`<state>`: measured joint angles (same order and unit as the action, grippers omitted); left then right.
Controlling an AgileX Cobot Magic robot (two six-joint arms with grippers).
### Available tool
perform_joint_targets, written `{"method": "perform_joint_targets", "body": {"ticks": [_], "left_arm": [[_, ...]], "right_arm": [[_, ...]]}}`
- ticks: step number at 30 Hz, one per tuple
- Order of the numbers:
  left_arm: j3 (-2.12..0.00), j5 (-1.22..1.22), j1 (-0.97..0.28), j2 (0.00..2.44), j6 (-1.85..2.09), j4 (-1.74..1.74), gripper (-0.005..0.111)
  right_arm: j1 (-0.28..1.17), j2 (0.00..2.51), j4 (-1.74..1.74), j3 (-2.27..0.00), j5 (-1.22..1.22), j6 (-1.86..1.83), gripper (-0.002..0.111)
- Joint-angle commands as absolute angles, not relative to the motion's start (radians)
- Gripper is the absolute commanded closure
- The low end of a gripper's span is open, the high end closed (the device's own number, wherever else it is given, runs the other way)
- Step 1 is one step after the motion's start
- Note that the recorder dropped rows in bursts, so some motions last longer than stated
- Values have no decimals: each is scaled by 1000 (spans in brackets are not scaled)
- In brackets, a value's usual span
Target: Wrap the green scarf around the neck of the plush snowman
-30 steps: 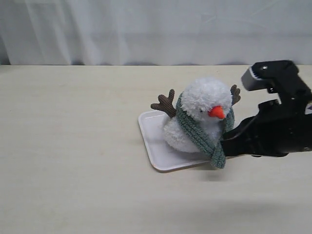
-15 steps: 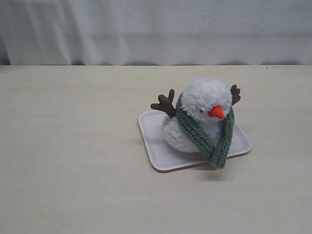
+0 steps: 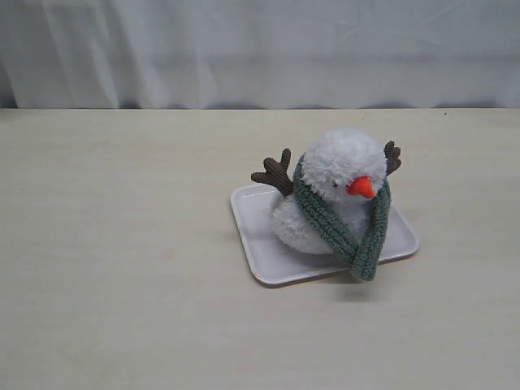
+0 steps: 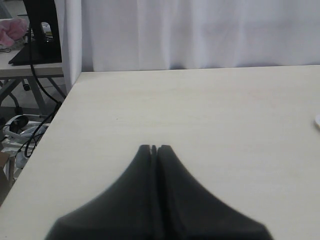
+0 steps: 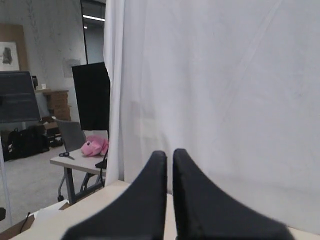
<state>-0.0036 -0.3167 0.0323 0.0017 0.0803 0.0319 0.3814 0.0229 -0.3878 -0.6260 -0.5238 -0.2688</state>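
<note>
The plush snowman (image 3: 340, 161) sits on a white tray (image 3: 250, 218) right of the table's middle, orange nose toward the front right. The green scarf (image 3: 323, 219) lies around its neck (image 3: 302, 191), and its two ends cross low in front and hang over the tray's front edge. Brown twig arms (image 3: 275, 172) stick out on both sides. Neither gripper shows in the exterior view. My left gripper (image 4: 154, 147) is shut and empty above bare tabletop. My right gripper (image 5: 169, 152) points at the curtain, its fingers almost together and holding nothing.
A white curtain (image 3: 260, 49) hangs behind the table's far edge. The left wrist view shows the table's side edge (image 4: 59, 125) with cables and floor beyond. A pink plush (image 5: 95, 146) lies on a distant desk past the curtain.
Two seconds ago my right arm was beside the snowman at the scarf's hanging ends. It has since withdrawn out of the exterior view. Snowman and scarf stay put.
</note>
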Motion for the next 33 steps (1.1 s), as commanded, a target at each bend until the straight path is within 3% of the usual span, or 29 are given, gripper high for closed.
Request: {"method": "perform_joint_targets", "body": {"ticks": [1, 22, 33], "left_arm": [[0, -308, 34, 0, 77, 37, 107], [0, -308, 34, 0, 77, 39, 107], [0, -308, 34, 0, 77, 39, 107]], "right_arm": [[375, 0, -377, -624, -531, -277, 104], [375, 0, -377, -622, -520, -277, 104], [336, 0, 77, -622, -520, -277, 104]]}}
